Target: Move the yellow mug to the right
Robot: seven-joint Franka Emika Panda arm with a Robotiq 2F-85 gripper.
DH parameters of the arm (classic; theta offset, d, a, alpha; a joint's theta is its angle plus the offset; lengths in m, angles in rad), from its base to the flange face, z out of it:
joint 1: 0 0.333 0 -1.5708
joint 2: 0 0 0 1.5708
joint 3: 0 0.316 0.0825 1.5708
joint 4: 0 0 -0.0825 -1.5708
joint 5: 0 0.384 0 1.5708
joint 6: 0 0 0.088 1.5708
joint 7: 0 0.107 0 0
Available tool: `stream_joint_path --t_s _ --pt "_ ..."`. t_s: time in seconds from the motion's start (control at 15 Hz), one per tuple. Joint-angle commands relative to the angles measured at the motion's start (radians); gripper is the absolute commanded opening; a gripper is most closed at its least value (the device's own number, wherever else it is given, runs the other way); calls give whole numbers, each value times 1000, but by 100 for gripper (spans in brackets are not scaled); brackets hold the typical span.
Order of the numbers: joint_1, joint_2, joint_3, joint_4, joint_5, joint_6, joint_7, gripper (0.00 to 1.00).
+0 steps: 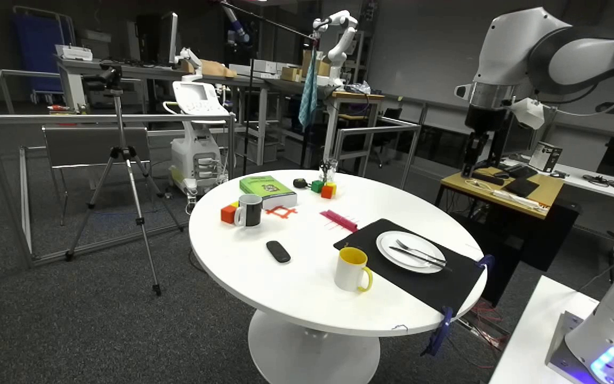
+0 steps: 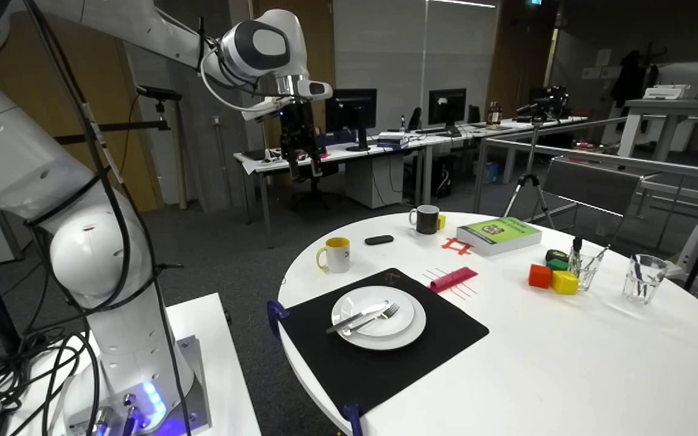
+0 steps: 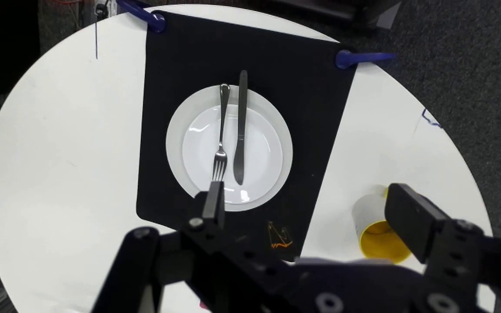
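- You had the yellow mug (image 2: 336,257) upright on the round table (image 1: 307,288), near the black mat (image 3: 311,121) but apart from it; its outer wall was white, its inside and handle (image 1: 370,278) yellow.
- Your gripper (image 2: 305,170) hung well above the table, its fingers (image 3: 409,224) spread wide with nothing between them, so the yellow mug stood free and the move had probably yet to begin.
- You likely chose that high, downward pose so that the wrist view took in mat and yellow mug together.
- Two blue clamps (image 3: 359,59) pinned the mat at the table's edge, most likely to stop it sliding. A small plate (image 3: 261,148) sat on a large plate (image 3: 174,143), with fork (image 3: 220,156) and knife (image 3: 241,130) side by side on top; the yellow mug looked set out as the drink to go with them.
- The wrist view let you look into the yellow mug, but a finger covered most of its handle. That overlap was line of sight only, no contact: both exterior views gave you the height, and showed the handle pointing roughly towards the robot's base (image 1: 605,333).
- In an exterior view the fingers (image 1: 469,160) lined up nearly edge-on, hiding their gap.
- An exterior view showed you a red block (image 1: 227,214) beside the dark mug (image 1: 252,211); it was hidden where only a yellow block (image 2: 442,222) peeked out.
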Motion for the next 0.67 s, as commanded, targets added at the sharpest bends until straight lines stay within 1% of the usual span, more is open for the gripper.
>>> stream_joint_path --t_s 0.0,0.6 --pt "28 100 14 79 -13 -4 17 100" --pt "67 262 54 180 -16 -9 54 100"
